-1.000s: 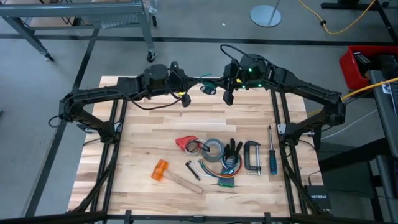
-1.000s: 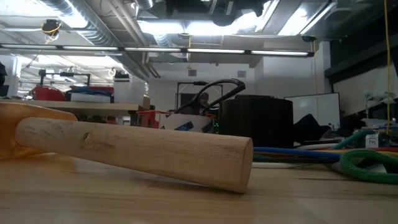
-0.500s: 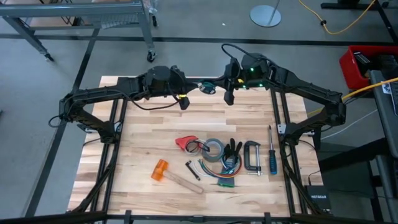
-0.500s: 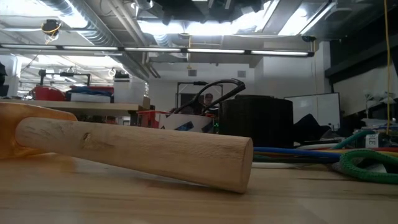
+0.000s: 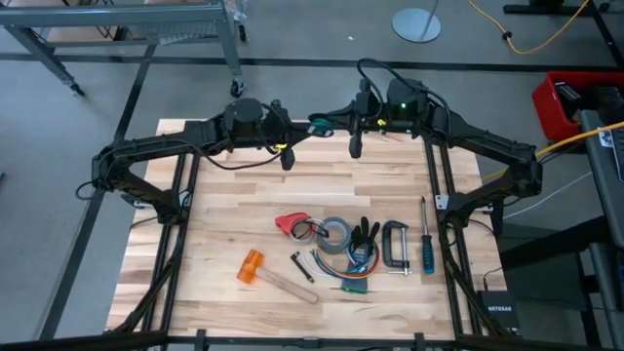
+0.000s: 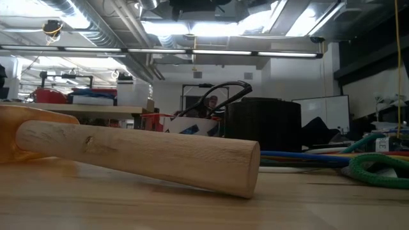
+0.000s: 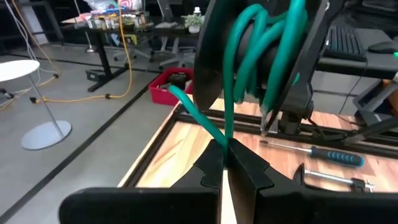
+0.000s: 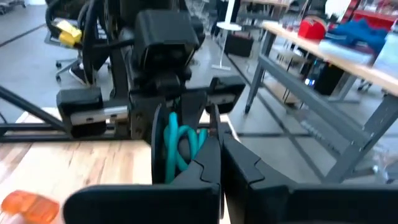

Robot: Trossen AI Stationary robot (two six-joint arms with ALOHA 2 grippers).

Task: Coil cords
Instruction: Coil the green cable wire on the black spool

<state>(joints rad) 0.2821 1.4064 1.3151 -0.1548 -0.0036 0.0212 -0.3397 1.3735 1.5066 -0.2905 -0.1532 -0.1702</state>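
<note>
1. High view: we have both arms raised over the table's [image 5: 224, 244] far edge, tips nearly meeting. Our left gripper [image 5: 304, 125] and right gripper [image 5: 336, 121] hold the cord [image 5: 320, 123] between them, wound on a small black spool in the air. The hammer [image 5: 261, 273], tape roll [image 5: 337, 232], clamp [image 5: 395, 244] and screwdriver [image 5: 426, 244] lie well apart from it, nearer the front.

2. Low view: only the hammer handle [image 6: 140, 153] and some wires [image 6: 377, 167] show, with our left fingers at the very top edge; the cord does not appear.

3. Left wrist view: our left fingers [image 7: 208, 168] are pinched tight on one teal strand, and several loops of cord [image 7: 261, 43] sit wound on the black spool held by the right gripper opposite.

4. Right wrist view: our right fingers [image 8: 208, 165] are closed on the rim of the spool, with the left gripper [image 8: 177, 96] just beyond.

5. We judge the winding to be under way. Next we likely need another wrap: the left leads its strand around the right while keeping tension, so the loops do not slip off.
</note>
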